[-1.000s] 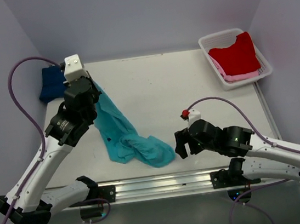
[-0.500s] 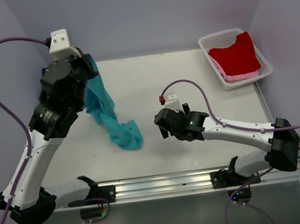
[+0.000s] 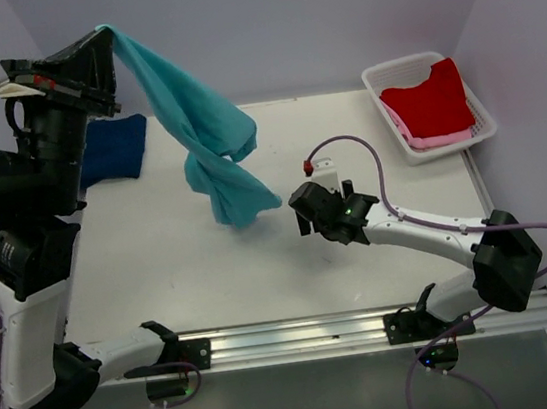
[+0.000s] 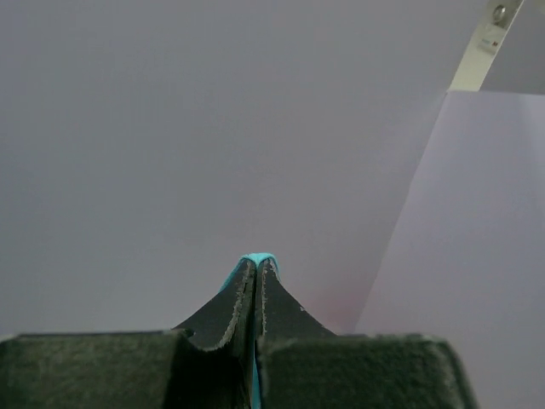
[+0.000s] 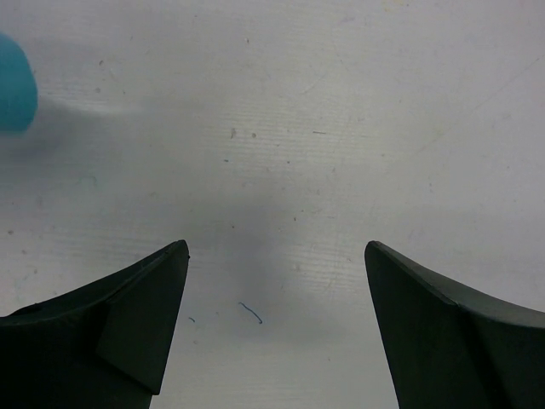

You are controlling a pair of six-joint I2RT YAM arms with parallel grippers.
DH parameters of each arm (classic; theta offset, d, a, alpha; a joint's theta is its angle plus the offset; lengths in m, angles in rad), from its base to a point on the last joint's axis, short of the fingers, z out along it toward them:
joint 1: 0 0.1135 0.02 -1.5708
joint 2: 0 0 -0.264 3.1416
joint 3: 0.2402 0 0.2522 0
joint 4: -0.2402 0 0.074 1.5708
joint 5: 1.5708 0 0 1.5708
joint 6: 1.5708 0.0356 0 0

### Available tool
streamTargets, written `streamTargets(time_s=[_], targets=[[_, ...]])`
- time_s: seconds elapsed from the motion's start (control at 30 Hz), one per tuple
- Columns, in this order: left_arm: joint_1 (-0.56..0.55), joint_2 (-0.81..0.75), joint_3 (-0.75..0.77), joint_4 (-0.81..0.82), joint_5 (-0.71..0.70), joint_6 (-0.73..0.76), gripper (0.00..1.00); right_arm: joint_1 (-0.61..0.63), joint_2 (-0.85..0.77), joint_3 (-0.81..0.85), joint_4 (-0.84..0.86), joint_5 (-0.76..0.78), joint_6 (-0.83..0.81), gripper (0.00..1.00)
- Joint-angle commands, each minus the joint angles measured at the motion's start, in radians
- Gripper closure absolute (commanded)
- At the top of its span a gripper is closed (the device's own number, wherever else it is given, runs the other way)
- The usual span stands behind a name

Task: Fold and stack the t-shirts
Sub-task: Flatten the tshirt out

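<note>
The left gripper [image 3: 105, 35] is pinching the turquoise t-shirt [image 3: 209, 137] high in the upper left of the frame. Its length is hanging down-right, its lower end dangling just left of the right gripper [image 3: 308, 218], whose fingers are spread wide and nearer

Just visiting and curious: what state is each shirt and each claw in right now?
turquoise t-shirt: held up, hanging bunched from the left gripper.
navy t-shirt: folded, lying at the table's far left.
red t-shirt: in the basket, on top of the pink t-shirt.
left gripper: shut on the turquoise t-shirt.
right gripper: open, empty, over the table.
</note>
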Motion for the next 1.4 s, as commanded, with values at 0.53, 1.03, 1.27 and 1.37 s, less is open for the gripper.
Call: streamTargets(time_s=[0.53, 1.03, 1.27, 1.37], targets=[[0.006, -0.054, -0.197, 0.564, 0.308, -0.241, 1.00, -0.016, -0.102, -0.112, 0.309, -0.269, -0.091, 0.12], [0.017, 0.020, -0.260, 0.623, 0.318, -0.120, 1.00, -0.017, -0.169, -0.098, 0.235, -0.251, -0.121, 0.13], [0.015, 0.194, -0.024, 0.367, 0.213, -0.048, 1.00, -0.016, -0.275, -0.100, 0.181, -0.240, -0.129, 0.18], [0.015, 0.311, 0.092, 0.217, -0.086, 0.069, 1.00, -0.016, -0.359, -0.123, 0.223, -0.257, -0.151, 0.18]])
